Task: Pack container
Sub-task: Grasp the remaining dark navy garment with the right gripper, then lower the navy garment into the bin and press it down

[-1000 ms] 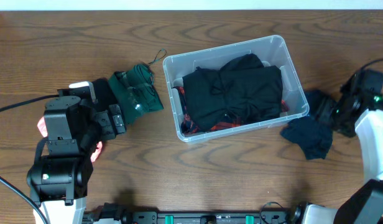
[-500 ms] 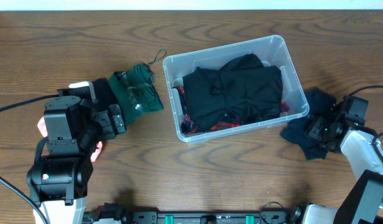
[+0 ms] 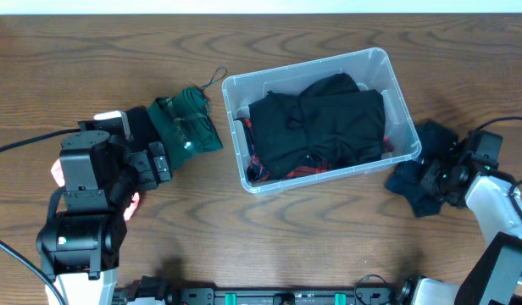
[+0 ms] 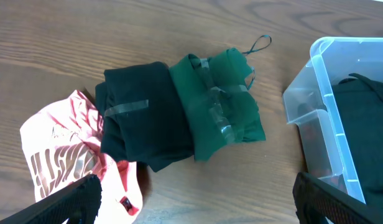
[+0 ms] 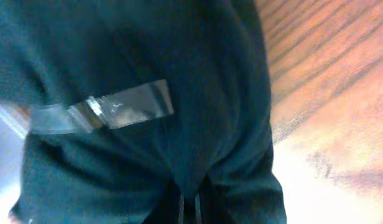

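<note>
Right gripper [image 3: 436,178] low beside the container [image 3: 305,65] — pinched on dark cloth [image 3: 409,183], left gripper [image 3: 159,163] wide, hovering

The dark blue garment [image 5: 148,93] fills most of the blurred right wrist view, burying the right gripper [image 5: 189,210] so that its hold cannot be judged. Overhead, the pink shirt [image 3: 56,174] lies mostly under the left arm. The left wrist view's right edge cuts off the container [image 4: 303,102].

Dark, grained wooden table [image 3: 312,246]; pale strip [image 3: 261,5] along its far edge
</note>
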Robot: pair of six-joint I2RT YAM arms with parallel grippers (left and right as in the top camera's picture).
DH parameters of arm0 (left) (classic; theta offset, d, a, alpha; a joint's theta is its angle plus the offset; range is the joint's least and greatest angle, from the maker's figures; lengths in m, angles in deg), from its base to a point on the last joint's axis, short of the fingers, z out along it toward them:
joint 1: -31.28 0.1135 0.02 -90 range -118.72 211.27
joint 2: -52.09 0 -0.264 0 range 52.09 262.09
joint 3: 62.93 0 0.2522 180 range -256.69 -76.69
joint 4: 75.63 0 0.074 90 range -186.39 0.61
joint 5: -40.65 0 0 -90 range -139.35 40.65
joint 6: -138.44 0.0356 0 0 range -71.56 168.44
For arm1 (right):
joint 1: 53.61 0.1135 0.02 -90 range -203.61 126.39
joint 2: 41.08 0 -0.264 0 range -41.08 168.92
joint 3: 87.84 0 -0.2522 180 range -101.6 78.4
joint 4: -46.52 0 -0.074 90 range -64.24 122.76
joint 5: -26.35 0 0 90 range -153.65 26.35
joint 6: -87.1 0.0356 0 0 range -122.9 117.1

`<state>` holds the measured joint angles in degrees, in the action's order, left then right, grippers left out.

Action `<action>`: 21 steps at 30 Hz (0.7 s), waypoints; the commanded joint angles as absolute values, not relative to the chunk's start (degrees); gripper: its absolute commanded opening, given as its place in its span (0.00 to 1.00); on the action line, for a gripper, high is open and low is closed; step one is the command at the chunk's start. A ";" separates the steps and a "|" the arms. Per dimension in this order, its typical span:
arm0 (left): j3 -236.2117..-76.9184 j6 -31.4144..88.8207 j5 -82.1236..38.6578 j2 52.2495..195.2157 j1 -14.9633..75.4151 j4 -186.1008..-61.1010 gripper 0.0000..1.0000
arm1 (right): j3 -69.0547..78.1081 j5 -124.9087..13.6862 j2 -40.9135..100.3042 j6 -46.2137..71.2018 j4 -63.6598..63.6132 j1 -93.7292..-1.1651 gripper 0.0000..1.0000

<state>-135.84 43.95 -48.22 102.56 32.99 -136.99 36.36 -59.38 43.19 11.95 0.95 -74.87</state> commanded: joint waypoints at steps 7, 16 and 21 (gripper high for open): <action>-136.92 43.47 -48.27 102.56 32.79 -136.92 0.98 | 13.96 -56.37 32.15 7.97 -13.52 -74.78 0.01; -136.92 43.47 -48.27 102.56 32.79 -136.94 0.98 | -0.66 -55.67 29.64 1.13 -19.01 -63.37 0.01; -136.94 43.47 -48.27 102.56 32.79 -136.92 0.98 | -1.54 -57.02 30.06 1.02 -15.62 -49.27 0.01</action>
<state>-135.84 43.95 -48.22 102.56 32.99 -136.97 -0.14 -57.02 29.71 2.77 -16.75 -55.28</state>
